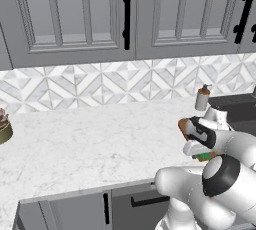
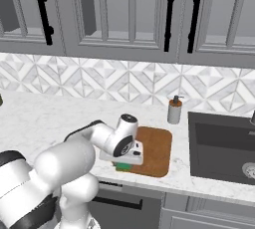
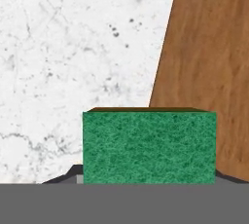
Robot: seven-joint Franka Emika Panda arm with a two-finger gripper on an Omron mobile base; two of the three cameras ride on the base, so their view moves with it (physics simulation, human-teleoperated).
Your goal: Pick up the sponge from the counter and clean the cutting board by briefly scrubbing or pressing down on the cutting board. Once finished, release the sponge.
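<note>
Sponge: the sponge (image 3: 149, 146) sits right at the gripper, its green face square to the hand camera and a thin brown-looking edge along its top; in the right base view a green sliver (image 2: 123, 166) peeks out under the hand, near the cutting board's near left corner.
Gripper: the gripper (image 2: 125, 159) points down at the cutting board's left edge; dark finger parts flank the sponge low on both sides in the hand view, so the jaws look closed on the sponge across its width, partly apart because the block fills them.
Cutting board: the cutting board (image 2: 157, 148) lies flat on the counter, left of the sink, with the hand over its left near part; in the hand view its wood grain (image 3: 209, 67) runs along the right side.
Counter: the counter (image 2: 40, 118) spreads white and veined to the left and far side of the board.
Around: a soap dispenser (image 2: 174, 110) stands just beyond the board's far right corner; the dark sink (image 2: 224, 148) lies to the right.
Progress: by my reading the pick-up is done; the scrub or press on the board and the letting go are left.
Hard to tell: whether the sponge rests on the surface or is lifted clear; the yellow layer is hidden; the fingertips are mostly covered by the sponge.
</note>
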